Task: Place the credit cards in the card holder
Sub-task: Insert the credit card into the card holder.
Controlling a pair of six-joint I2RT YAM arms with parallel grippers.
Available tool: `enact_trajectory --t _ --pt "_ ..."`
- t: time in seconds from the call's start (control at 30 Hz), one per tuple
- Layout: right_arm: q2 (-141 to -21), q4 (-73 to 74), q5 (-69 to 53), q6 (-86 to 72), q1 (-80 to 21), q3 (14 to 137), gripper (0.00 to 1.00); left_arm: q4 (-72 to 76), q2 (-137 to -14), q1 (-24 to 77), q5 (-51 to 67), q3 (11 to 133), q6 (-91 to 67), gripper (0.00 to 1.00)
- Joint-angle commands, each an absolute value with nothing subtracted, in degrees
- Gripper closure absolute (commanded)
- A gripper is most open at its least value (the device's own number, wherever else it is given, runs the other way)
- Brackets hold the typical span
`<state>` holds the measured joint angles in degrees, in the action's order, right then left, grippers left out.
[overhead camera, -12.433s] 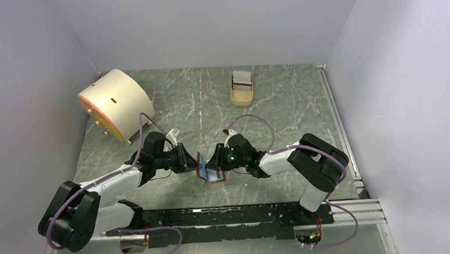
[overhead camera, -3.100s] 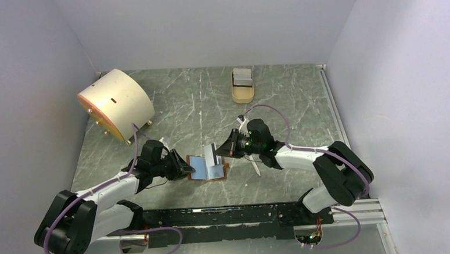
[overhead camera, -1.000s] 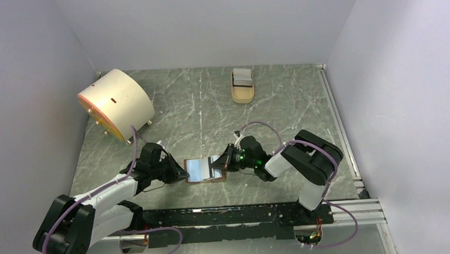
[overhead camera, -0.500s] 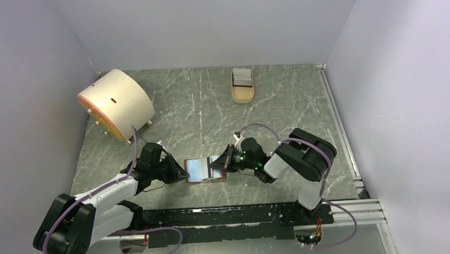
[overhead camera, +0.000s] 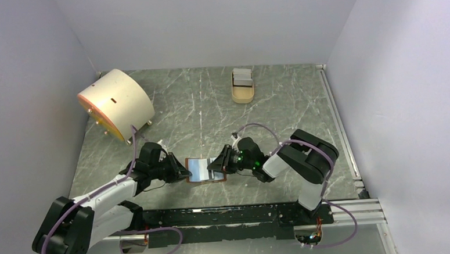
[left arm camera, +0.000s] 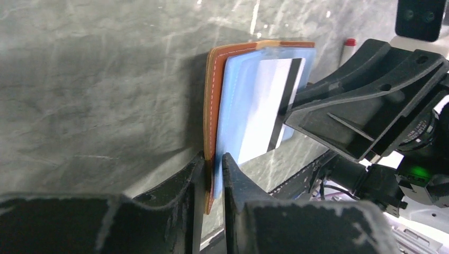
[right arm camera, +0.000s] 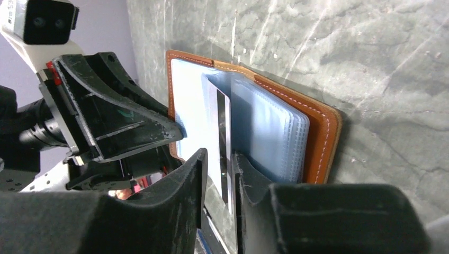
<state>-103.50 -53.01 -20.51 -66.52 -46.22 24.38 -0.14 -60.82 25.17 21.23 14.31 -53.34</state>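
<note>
The card holder [overhead camera: 199, 169], brown leather with a light blue inside, lies open between both arms. My left gripper [left arm camera: 213, 160] is shut on its near edge, pinching the brown cover and a blue sleeve; it shows from above too [overhead camera: 184, 171]. A white credit card [right arm camera: 218, 119] with a black stripe stands partly inside a clear sleeve [left arm camera: 272, 100]. My right gripper [right arm camera: 218, 157] straddles that card's outer end, open, with a gap between one finger and the card [overhead camera: 217, 164]. More pale credit cards [overhead camera: 242, 76] lie in the tan tray.
A tan oval tray [overhead camera: 243, 94] sits at the back centre of the marbled table. A big cream drum [overhead camera: 115, 102] lies on its side at the back left. A metal rail [overhead camera: 339, 127] runs along the right edge.
My right gripper's jaws have parted from the card, which stays in the sleeve, and the gripper has barely moved. The left gripper still holds the card holder in place.
</note>
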Motion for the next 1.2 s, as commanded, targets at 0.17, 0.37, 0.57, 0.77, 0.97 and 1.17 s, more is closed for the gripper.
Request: enact_trajectory --t 0.17,0.37,0.57,0.77,0.97,1.17 --pt "-93.7 -28.8 -12.6 -57.3 -46.7 28.6 0.61 4.0 -58.5 24.7 24.6 12.9 -54.0 0.78" --pt "-92.8 -23.8 -11.8 -55.4 -46.8 30.5 0.6 7.9 -61.0 24.7 26.6 12.2 -54.9 0.78" --pt "-94.3 -25.1 -13.0 -56.4 -47.5 31.4 0.65 8.0 -62.0 24.8 27.5 12.7 -54.7 0.78" --pt "-96.8 -28.0 -13.6 -58.7 -48.1 31.8 0.7 7.9 -62.0 24.8 27.4 12.4 -54.4 0.78" --pt "-97.0 -25.8 -13.3 -58.0 -49.0 33.4 0.68 8.2 -63.3 24.8 27.9 12.6 -54.1 0.78" --pt "-93.3 -11.0 -6.6 -50.7 -49.5 36.5 0.54 7.7 -62.9 24.8 28.2 13.1 -54.1 0.77"
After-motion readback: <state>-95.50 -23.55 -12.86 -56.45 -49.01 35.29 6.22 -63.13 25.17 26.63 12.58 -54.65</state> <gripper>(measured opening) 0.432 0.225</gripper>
